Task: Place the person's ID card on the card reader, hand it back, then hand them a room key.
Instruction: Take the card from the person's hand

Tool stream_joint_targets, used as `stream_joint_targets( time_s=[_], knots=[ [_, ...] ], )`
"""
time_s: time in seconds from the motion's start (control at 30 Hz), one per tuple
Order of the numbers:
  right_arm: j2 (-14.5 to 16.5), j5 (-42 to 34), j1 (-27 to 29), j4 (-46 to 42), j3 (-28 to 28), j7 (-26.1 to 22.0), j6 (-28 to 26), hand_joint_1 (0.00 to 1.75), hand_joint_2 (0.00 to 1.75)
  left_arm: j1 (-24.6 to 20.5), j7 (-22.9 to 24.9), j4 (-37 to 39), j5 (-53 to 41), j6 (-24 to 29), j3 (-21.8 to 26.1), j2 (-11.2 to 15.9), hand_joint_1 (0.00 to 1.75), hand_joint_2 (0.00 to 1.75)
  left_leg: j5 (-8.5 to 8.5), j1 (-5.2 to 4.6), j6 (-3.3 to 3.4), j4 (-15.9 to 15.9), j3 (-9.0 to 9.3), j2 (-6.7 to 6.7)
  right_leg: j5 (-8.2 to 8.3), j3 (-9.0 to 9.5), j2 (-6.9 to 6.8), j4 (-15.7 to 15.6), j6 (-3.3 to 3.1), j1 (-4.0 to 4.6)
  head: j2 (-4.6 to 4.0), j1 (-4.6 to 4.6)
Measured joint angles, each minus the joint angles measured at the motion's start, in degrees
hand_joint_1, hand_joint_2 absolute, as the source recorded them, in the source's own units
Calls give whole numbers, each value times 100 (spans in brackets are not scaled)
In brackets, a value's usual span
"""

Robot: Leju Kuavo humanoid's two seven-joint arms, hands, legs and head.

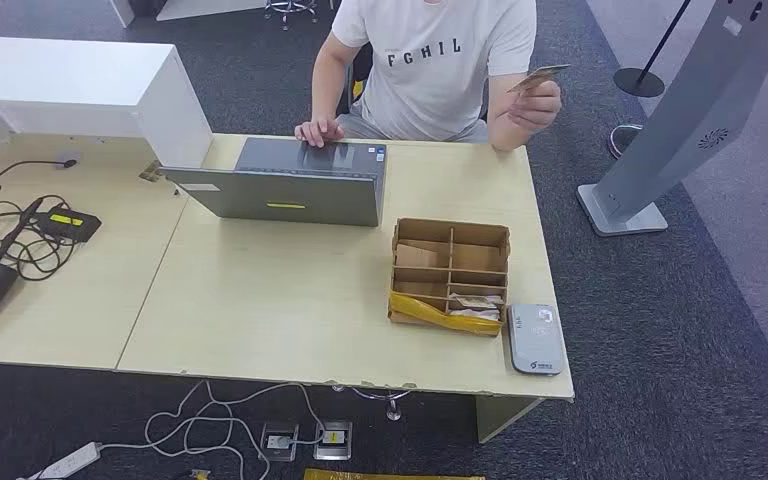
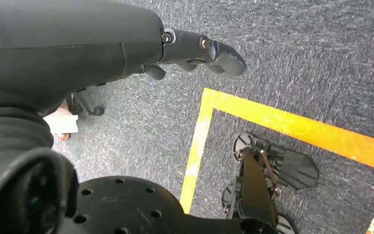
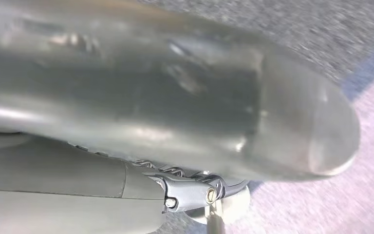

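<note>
Your person's hand holds the ID card up at the tabletop's far edge, well apart from the card reader beside the cardboard box. Your left hand hangs with fingers loosely apart, holding nothing; your right hand is too blurred to tell.

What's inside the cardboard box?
The box has divided compartments; pale cards lie in the near-right ones. The rest look empty, though the dividers hide parts of their floors.

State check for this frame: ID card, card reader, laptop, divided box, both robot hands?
ID card: held up in the person's hand.
Card reader: bare, on the desk.
Laptop: open.
Divided box: open-topped, cards inside.
Left robot hand: empty, over the floor.
Right robot hand: too close to tell.
</note>
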Motion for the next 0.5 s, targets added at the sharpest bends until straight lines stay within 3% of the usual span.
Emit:
stream_joint_targets(
  time_s=[0.1,0.2,0.37,0.5],
  knots=[
    [-179,-67,-42,-10,-118,-418,8,0,0,0,-21,0,11,-58,0,0,0,0,0,-3,0,0,0,0,0,-2,0,1,0,-3,0,-2],
    [-662,-131,-253,-79,-330,-752,96,0,0,-2,-122,0,2,-161,0,10,0,0,0,-11,1,0,0,1,0,-5,3,3,1,-10,0,-3],
    [-1599,128,-927,-285,-578,-639,302,0,0,0,-205,1,-22,-212,0,59,0,0,5,-11,8,0,-5,-1,1,-2,-2,4,1,-10,0,-1],
    [-2129,630,-2096,-560,-565,-484,338,0,0,-3,-208,0,-33,-283,0,93,0,0,9,-32,15,-1,-14,-1,3,-13,-3,18,6,-33,0,-5]
  ],
)
